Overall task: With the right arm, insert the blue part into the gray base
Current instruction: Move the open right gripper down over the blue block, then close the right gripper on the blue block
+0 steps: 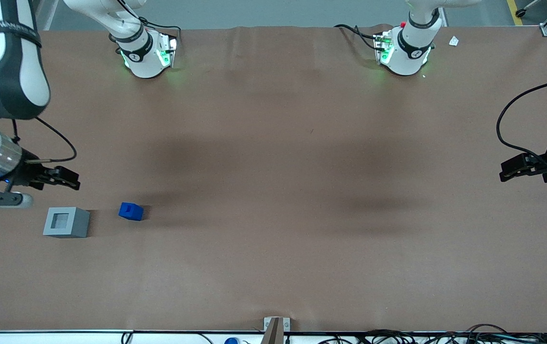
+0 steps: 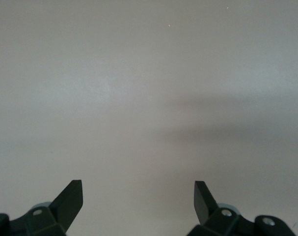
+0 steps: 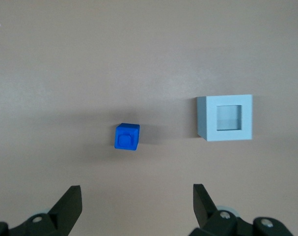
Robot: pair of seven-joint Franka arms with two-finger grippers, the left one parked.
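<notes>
Brown paper-like covering spreads over the whole counter [image 1: 273,191], and the task's 2 things both sit on it toward the working arm's end. The small bright blue plastic block [image 1: 131,211] rests on the counter by itself, touched by nothing; in the right wrist view [image 3: 126,136] its stepped nub faces up toward the camera. Just beside it, closer to the counter's end, stands the light gray boxy base [image 1: 66,222], upright, with the square recess in its top face open and holding nothing [image 3: 226,117]. A bare strip of counter lies between the 2 blocks, so they are near each other but apart.

The white right arm with black panels [image 1: 1,71] reaches in over that end of the counter. Its black two-finger hand [image 1: 65,177] hangs above the surface, farther from the front camera than both blocks, nearer to the blue block than to the gray base, and in contact with neither. In the wrist view the 2 fingers [image 3: 70,204] stand wide apart with only bare counter between them, so the hand is fully spread and grips nothing. Both blocks lie ahead of the fingertips in that view, the blue one closer to them than the gray one.
</notes>
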